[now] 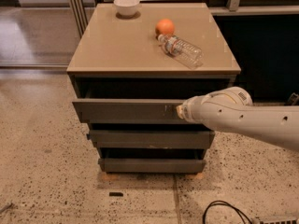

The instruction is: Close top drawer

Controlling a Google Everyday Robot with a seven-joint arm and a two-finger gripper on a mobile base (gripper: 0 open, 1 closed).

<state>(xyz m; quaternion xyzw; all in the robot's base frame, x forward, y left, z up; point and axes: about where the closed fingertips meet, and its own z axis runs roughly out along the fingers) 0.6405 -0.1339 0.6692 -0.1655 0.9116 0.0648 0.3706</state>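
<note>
**Camera view.** The top drawer (126, 111) is shown across the middle of the frame, partly pulled out, with a dark gap left beneath the cabinet top (140, 45). The gripper (179, 111), at the tip of the white arm (233, 118) entering from the right edge, is set against the right part of the drawer front, presumably so that the drawer can be pushed inward. How far the gripper is open cannot be told. A bowl (126, 6), an orange (165, 27) and a lying bottle (182, 51) are seen on the cabinet top in the upper frame, out of the drawer's path.
</note>
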